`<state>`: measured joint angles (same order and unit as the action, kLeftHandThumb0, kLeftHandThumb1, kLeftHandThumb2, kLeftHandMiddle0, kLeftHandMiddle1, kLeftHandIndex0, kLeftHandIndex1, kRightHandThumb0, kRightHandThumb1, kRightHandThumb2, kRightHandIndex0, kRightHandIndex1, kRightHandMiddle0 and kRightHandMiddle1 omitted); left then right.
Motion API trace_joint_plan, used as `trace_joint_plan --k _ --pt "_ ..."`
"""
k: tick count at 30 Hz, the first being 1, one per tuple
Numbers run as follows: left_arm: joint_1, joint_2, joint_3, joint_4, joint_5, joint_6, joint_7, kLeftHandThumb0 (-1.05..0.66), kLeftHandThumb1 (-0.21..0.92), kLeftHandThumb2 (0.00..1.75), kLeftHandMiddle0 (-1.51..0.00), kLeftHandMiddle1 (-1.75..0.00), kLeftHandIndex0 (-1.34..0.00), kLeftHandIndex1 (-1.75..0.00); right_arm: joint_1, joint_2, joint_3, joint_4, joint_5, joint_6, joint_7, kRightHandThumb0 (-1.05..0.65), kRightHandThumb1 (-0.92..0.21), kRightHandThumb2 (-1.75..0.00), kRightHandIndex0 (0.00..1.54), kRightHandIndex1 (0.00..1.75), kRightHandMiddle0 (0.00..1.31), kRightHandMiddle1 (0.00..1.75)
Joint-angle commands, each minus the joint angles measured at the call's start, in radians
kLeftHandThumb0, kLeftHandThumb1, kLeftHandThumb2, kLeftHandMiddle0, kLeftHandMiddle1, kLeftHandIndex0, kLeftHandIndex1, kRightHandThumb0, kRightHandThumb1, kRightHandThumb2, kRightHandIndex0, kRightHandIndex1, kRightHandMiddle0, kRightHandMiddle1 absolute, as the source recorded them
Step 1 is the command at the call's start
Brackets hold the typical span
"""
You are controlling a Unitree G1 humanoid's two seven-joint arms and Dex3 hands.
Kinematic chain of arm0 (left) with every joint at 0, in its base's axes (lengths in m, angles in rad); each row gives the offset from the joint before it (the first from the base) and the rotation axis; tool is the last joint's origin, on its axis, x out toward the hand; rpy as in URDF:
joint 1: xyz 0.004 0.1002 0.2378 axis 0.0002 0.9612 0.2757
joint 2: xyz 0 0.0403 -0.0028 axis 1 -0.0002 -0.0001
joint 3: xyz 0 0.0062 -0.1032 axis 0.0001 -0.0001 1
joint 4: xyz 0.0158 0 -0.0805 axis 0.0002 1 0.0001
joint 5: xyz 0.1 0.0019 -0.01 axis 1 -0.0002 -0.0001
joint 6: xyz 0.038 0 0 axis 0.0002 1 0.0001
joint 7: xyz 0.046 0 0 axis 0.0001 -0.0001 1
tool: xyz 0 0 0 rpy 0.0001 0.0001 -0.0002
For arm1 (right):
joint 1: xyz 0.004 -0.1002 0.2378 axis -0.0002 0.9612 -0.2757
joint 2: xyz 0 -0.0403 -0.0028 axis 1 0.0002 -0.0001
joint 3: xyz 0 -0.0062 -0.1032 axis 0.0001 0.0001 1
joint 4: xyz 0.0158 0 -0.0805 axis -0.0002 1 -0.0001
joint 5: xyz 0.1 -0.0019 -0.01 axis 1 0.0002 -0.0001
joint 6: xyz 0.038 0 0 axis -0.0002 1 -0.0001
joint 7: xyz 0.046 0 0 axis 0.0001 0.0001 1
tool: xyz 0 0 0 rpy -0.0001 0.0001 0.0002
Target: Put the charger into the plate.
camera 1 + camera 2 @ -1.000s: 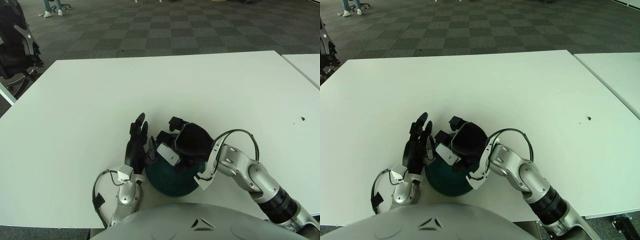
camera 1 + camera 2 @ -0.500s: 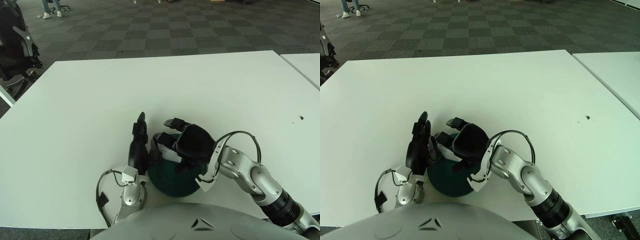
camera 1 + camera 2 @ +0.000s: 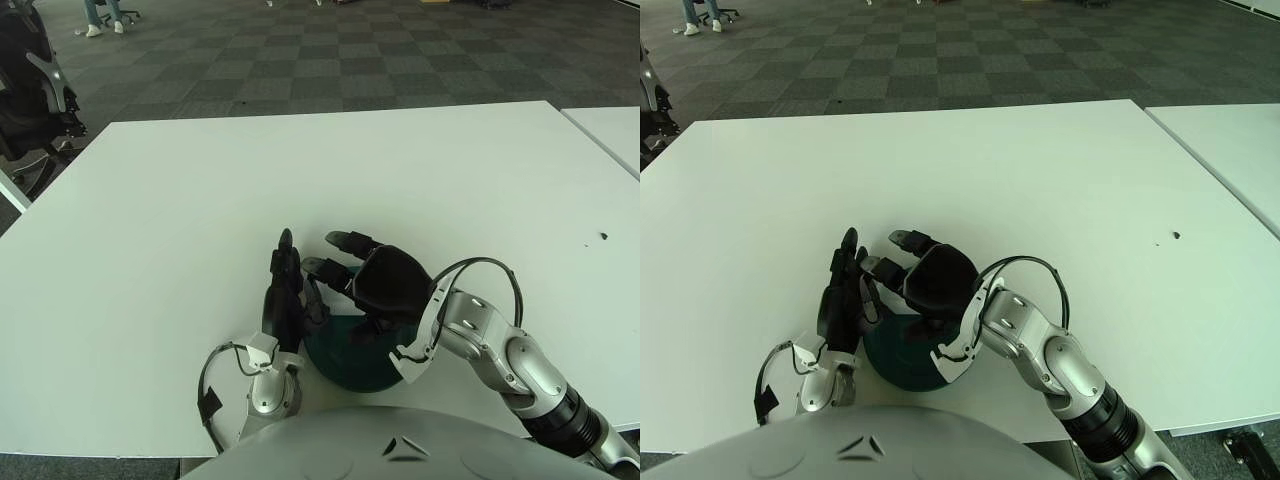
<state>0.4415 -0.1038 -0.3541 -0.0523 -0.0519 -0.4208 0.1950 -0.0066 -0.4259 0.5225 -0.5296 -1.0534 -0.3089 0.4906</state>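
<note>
Near edge of the white desk [image 3: 150,220], about midway along it: dark green plate [image 3: 350,360], mostly covered by the right hand [image 3: 375,285]. Right hand sits over the plate, palm down, fingers [image 3: 345,240] stretched forward and spread — holding nothing visible. Charger mostly hidden under the right hand, a white bit still showing over the plate; whether it lies in the plate, cannot tell.

Left hand [image 3: 285,300] stands upright just beside the plate's left rim, fingers straight and together, gripping nothing.

Against a second ago: a white block then showed at the right hand's fingers over the plate; half a second ago still partly seen; now only a small sliver shows, and the fingers have opened out.

Right eye view shows more of the right forearm [image 3: 1050,360] and its looped cable [image 3: 1025,265]; left eye view shows more of a chair [image 3: 35,90] beyond the desk's far left corner.
</note>
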Motion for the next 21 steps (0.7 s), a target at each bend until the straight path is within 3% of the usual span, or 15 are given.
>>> trace_joint_plan --k 1,8,21 --pt "-0.013 -0.067 0.006 -0.016 0.023 0.008 0.026 -0.85 0.92 1.06 -0.05 -0.01 -0.02 -0.03 -0.002 -0.006 -0.013 -0.028 0.021 0.004 0.028 -1.05 -0.92 -0.99 0.03 0.0 0.0 0.03" --pt "-0.023 -0.067 0.002 0.016 0.034 -0.039 0.032 -0.81 0.92 1.07 -0.06 -0.01 -0.03 -0.05 -0.034 -0.02 -0.016 -0.027 0.046 -0.01 0.073 -1.05 -0.92 -0.97 0.03 0.0 0.01 0.03" --pt "-0.041 -0.069 -0.017 0.03 -0.005 -0.046 -0.01 -0.83 0.92 1.07 -0.04 0.0 -0.01 -0.06 -0.024 0.0 -0.036 -0.01 -0.013 0.001 -0.008 -1.05 -0.92 -1.0 0.04 0.0 0.0 0.02"
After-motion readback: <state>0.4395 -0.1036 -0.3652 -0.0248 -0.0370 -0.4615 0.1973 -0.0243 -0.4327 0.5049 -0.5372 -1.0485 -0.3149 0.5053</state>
